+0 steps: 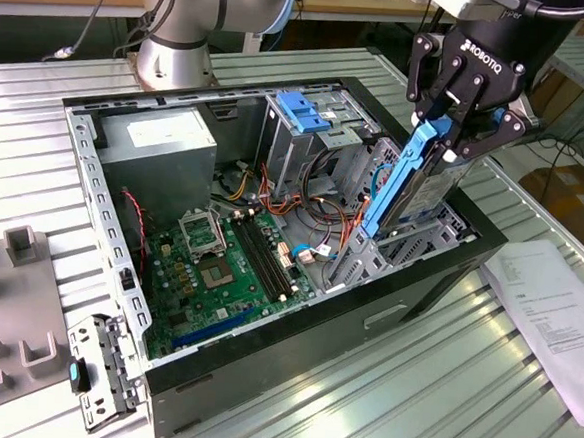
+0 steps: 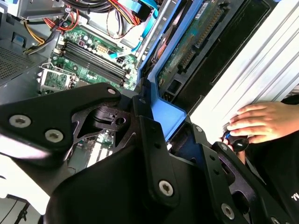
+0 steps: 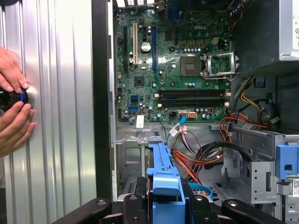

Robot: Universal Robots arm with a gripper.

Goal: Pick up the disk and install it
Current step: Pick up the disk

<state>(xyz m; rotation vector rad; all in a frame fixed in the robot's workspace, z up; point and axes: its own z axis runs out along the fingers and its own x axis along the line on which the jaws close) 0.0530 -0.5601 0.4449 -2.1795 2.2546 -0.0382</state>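
Blue-railed grey metal: the disk point(image 1: 402, 187) stands on edge and tilted, its lower end down inside the open computer case point(image 1: 261, 372), at 2 o'clock from the motherboard point(image 1: 239, 265) in the exterior view. End effector point(image 1: 457, 125) is clamped on its upper end. Probably dense, stiff and shock-sensitive, and the plastic rail may flex, so the metal flanks are the better hold.

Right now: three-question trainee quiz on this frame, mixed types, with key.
1. True or false: the gripper holds the disk flat against the motherboard.
2. The disk stands tilted on edge over which part of the open case? A) the exterior view's right end B) the exterior view's left end C) the middle, over the motherboard
3. Fill in: the disk's carrier rail is coloured ___.
Key: 1 false; 2 A; 3 blue.
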